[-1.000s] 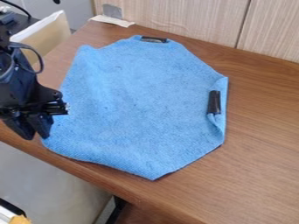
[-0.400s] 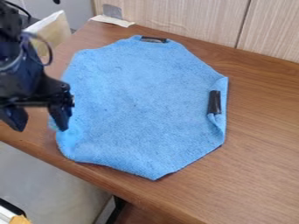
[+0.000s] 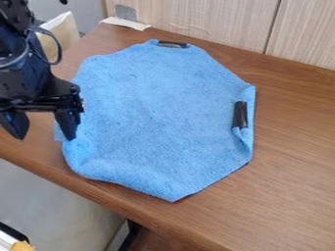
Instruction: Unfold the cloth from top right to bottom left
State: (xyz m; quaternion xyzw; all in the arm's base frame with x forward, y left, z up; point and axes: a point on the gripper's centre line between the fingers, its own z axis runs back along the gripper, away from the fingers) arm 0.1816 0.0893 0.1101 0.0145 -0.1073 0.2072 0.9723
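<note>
One blue cloth lay mostly flat on the wooden surface, presumably so its corners could be opened out. Two dark strips marked its twelve and three o'clock edges (their purpose, I couldn't tell). At nine o'clock hung one black hand, its two fingers apart, likely leaving the edge free.

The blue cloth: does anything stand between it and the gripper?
Nothing visible stands between the gripper and the cloth. The open jaws hang at its left side in the picture, one overlapping its edge; whether they touch, I cannot tell.
</note>
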